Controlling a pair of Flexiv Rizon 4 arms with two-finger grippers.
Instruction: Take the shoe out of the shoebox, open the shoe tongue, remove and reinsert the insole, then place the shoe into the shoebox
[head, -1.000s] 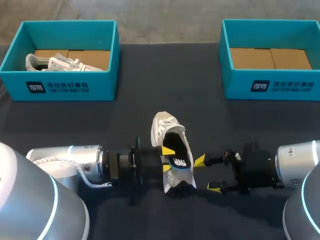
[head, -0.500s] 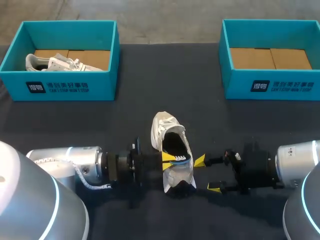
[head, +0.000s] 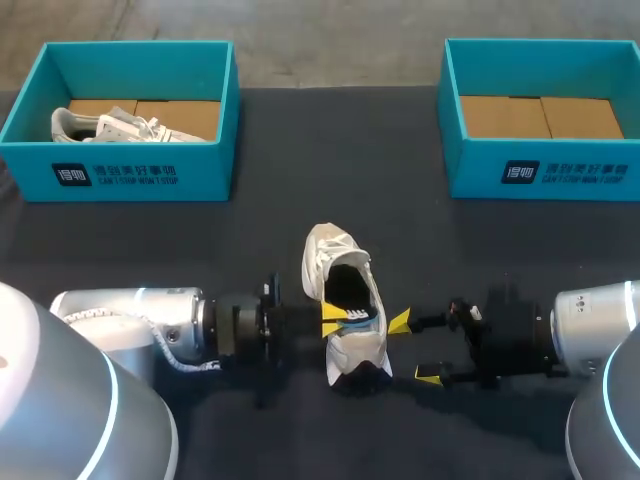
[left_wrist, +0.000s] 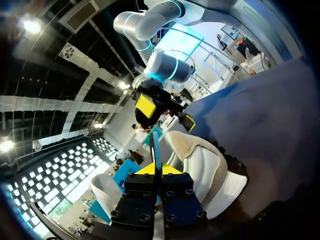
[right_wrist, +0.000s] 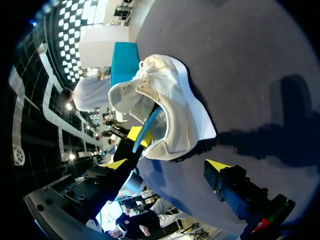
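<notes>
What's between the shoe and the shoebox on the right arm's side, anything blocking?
Nothing visible. Nothing lies on the table between the shoe and that shoebox. The right gripper sits open beside the shoe, nearer the robot than that path; the left gripper pinches the insole inside it.

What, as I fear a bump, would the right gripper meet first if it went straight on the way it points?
Probably the white fabric shoe, lying just ahead of the open right gripper; the left gripper grips its blue insole beyond.

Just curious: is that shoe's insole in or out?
Partly in: the insole, pinched by the left gripper, stands edgewise in the shoe.
</notes>
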